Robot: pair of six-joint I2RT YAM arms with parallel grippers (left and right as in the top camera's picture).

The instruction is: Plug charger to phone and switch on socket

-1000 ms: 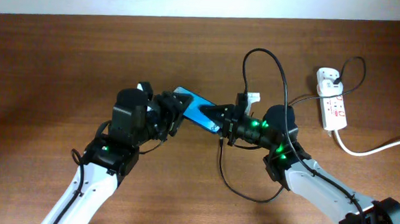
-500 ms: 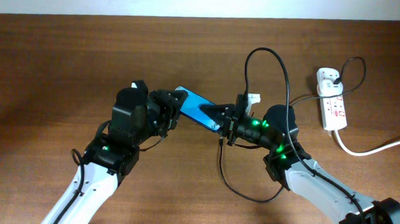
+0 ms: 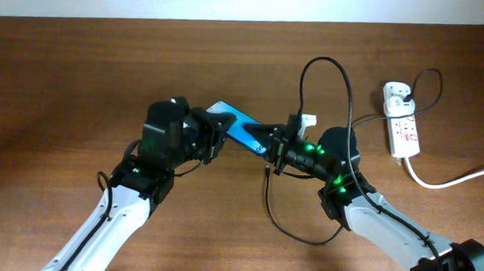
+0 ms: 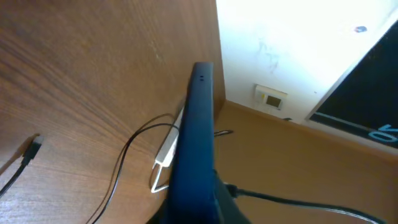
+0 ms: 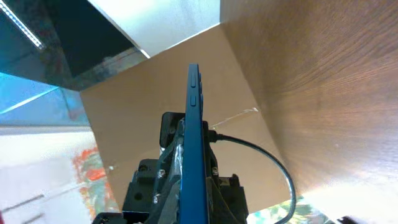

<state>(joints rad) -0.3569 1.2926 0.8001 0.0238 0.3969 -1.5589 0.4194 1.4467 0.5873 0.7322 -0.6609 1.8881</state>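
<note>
The phone (image 3: 238, 129), blue-screened, is held off the wooden table between both arms. My left gripper (image 3: 215, 138) is shut on its left end, and the left wrist view shows the phone (image 4: 198, 124) edge-on, rising from between the jaws. My right gripper (image 3: 266, 143) is shut on its right end; the phone's thin edge (image 5: 194, 118) stands upright in that grip. The charger's black cable (image 3: 279, 225) loops on the table below the right arm. Its connector tip (image 3: 268, 172) lies loose and shows again as a small tip (image 4: 34, 146). Its white plug adapter (image 3: 399, 96) sits in the socket (image 3: 405, 136) at far right.
A thick white cord (image 3: 456, 176) runs from the socket toward the right edge. A small white part is fixed to the right gripper. A black cable loop (image 3: 346, 91) arches above the right wrist. A pale wall borders the table's far edge.
My left gripper has closed on the phone's left end, and the left arm has shifted slightly right. The right gripper has kept its grip on the phone.
</note>
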